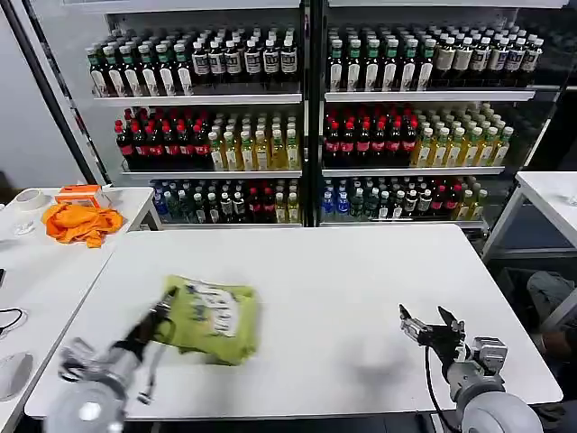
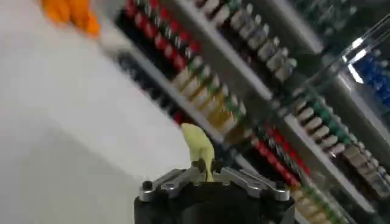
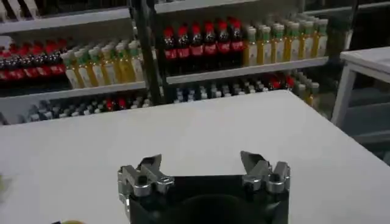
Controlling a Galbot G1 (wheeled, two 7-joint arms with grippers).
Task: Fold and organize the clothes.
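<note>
- Behind the white table (image 1: 361, 271), shelves of bottles (image 1: 297, 117) fill the back wall.
- Over the table's left half, toward its front edge, swings the lime-green T-shirt (image 1: 213, 317), bunched, white print up.
- My left gripper (image 1: 162, 317) sits at the shirt's left edge, jaws clamped on a pinch of green fabric.
- My right gripper (image 1: 431, 327) hovers right of the shirt, well apart, jaws spread, bare tabletop around it.
- Left of the table, an orange cloth (image 1: 81, 222) rests on a side table (image 1: 36, 271).
</note>
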